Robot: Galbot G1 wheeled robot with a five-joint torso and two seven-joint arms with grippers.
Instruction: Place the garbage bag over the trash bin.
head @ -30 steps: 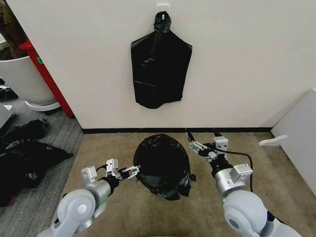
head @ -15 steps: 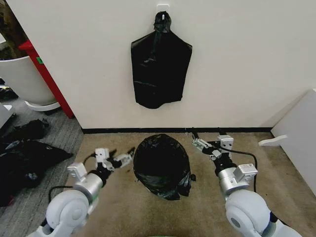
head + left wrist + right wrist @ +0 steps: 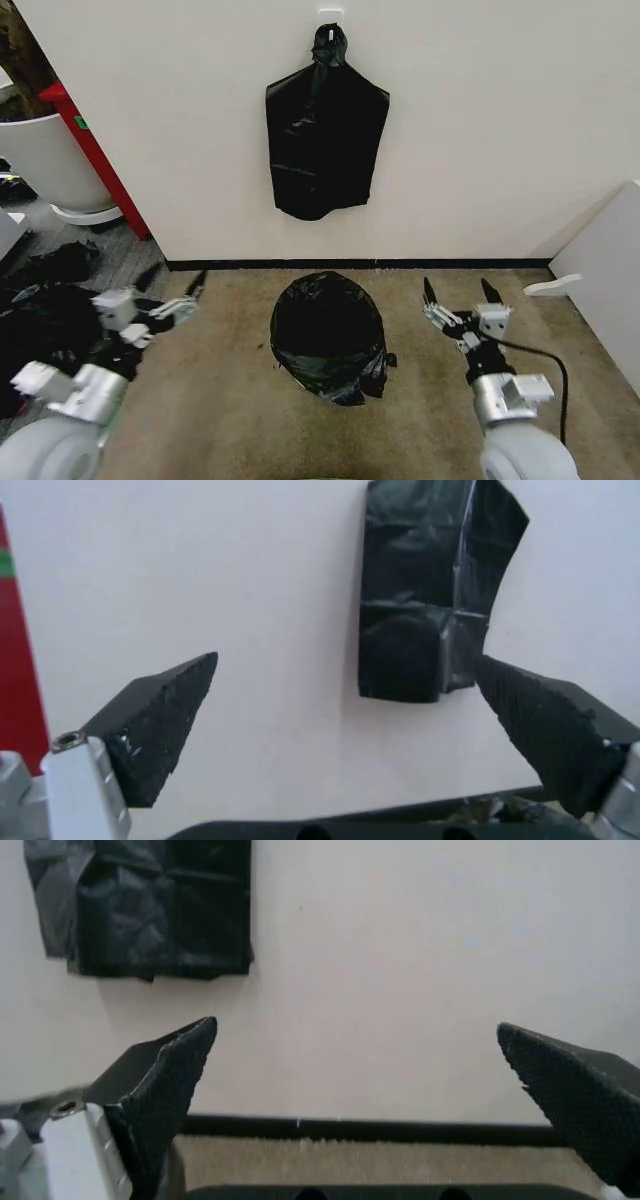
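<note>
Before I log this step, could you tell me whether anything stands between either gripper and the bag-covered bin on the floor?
Nothing visible does. The garbage bag already covers the trash bin on the carpet. The left gripper hangs open off to its left and the right gripper open off to its right, with only bare carpet in the gaps between.

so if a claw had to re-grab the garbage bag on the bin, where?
Probably the loose bunched fold hanging at the front right of the garbage bag, near the floor. Elsewhere the film looks stretched smooth over the bin, leaving little to pinch. Come in low from the robot's right with the right claw, open and nearest; the left claw is open, farther off.
</note>
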